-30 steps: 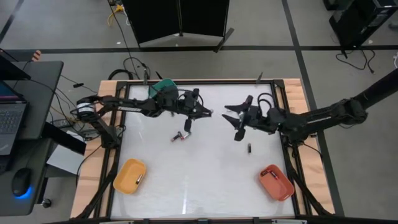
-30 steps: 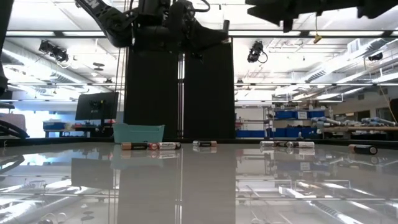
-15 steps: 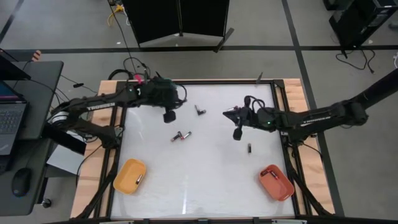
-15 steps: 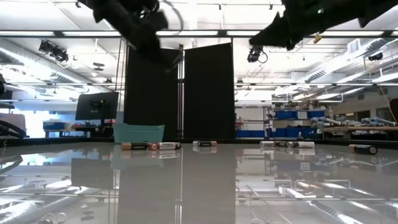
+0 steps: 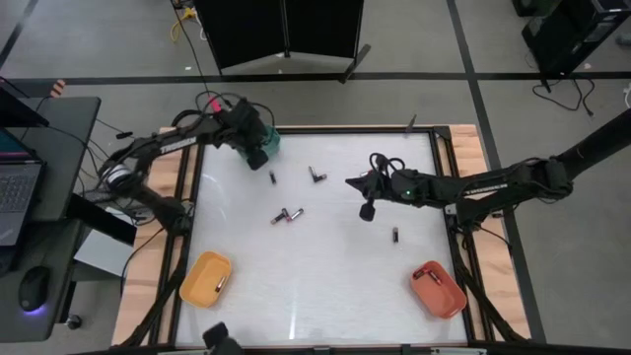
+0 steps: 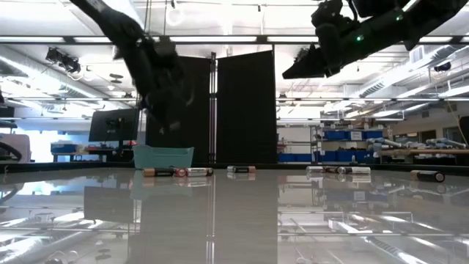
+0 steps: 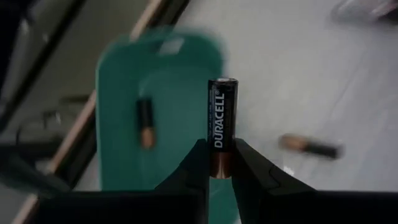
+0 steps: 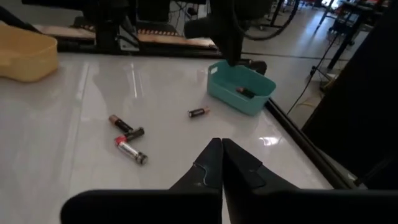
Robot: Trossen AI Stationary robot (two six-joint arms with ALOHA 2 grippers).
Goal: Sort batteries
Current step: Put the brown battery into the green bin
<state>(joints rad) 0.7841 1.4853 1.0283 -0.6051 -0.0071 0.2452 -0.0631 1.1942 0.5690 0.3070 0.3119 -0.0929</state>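
Directly beneath the left gripper (image 7: 216, 167), newly arrived and clamping a battery (image 7: 221, 124), sits the green bin (image 7: 124, 112); release comes next.

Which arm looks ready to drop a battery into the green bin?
The left one: its pincer grips a battery right above the green bin. The right pincer holds nothing, mid-table.

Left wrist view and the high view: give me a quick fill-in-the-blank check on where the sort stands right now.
1. The left gripper is shut on a black-and-copper cylindrical battery printed with the word ____.
2. That gripper is above the ____ plastic bin.
3. That bin already holds ____ battery.
4. The right gripper has its jaws ____ and carries nothing.

Missing words: Duracell; green; one; shut
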